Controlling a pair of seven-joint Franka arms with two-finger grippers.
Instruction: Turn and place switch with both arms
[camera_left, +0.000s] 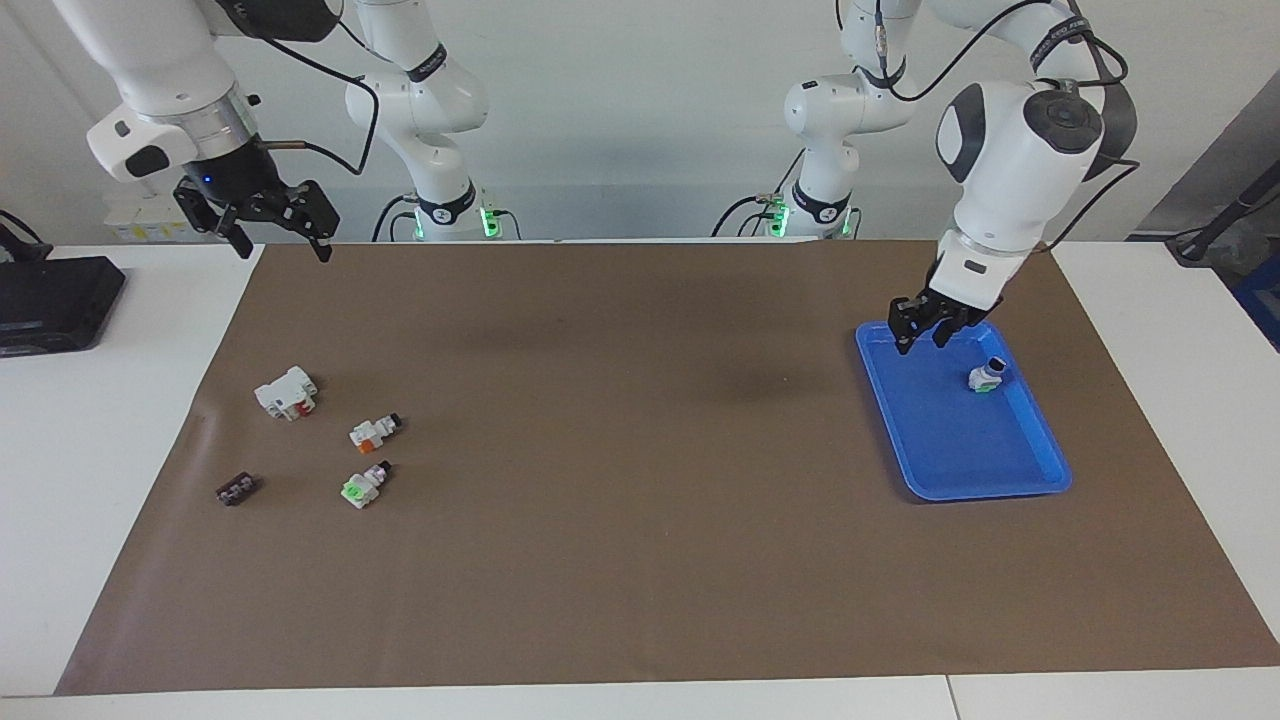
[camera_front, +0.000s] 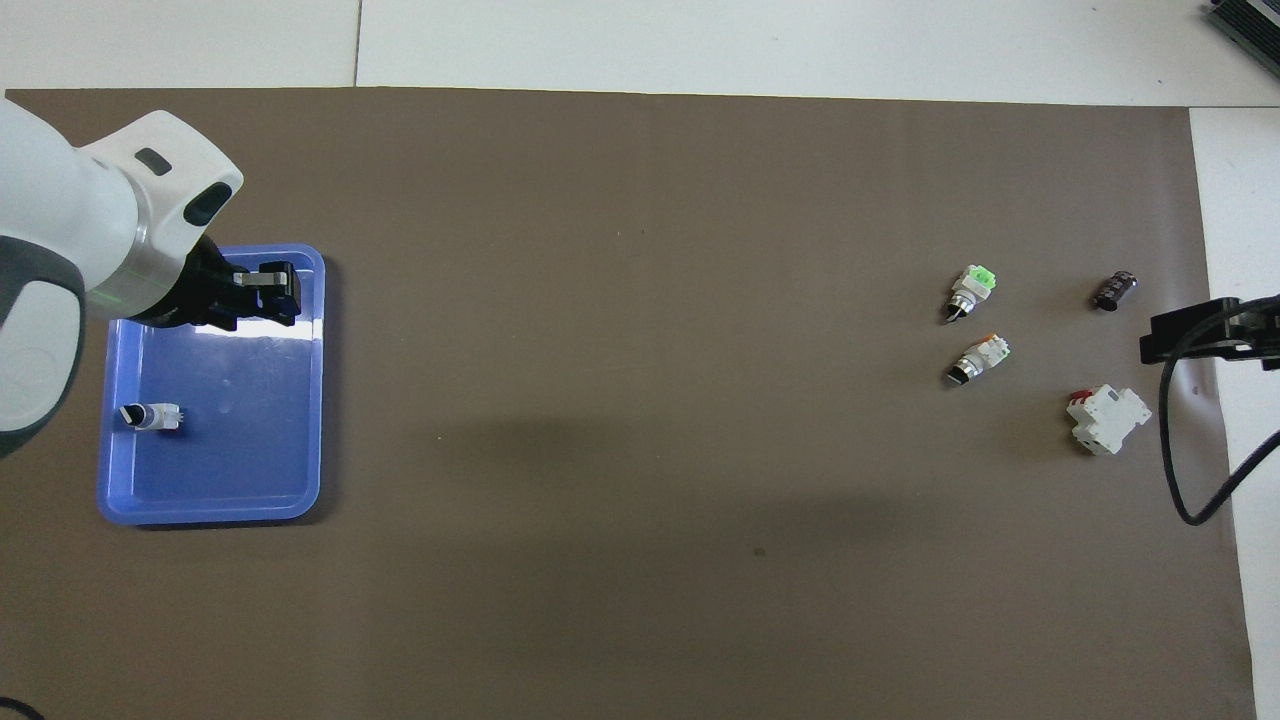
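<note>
The switch (camera_left: 985, 378), white with a black knob and a greenish underside, lies alone in the blue tray (camera_left: 950, 445) at the left arm's end of the table; in the overhead view the switch (camera_front: 150, 415) sits by the tray's (camera_front: 240, 460) outer long wall. My left gripper (camera_left: 922, 341) hangs open and empty over the tray's side toward the table's middle, clear of the switch; from above the left gripper (camera_front: 268, 292) stops just short of that rim. My right gripper (camera_left: 279, 248) waits open and empty, raised over the middle of the mat's edge at the right arm's end, and only part of the right gripper (camera_front: 1195, 335) shows from above.
On the mat at the right arm's end lie a white switch with an orange patch (camera_left: 373, 431), a green-capped switch (camera_left: 363, 486), a white breaker with red parts (camera_left: 286, 392) and a small dark part (camera_left: 235, 489). A black box (camera_left: 55, 300) sits off the mat.
</note>
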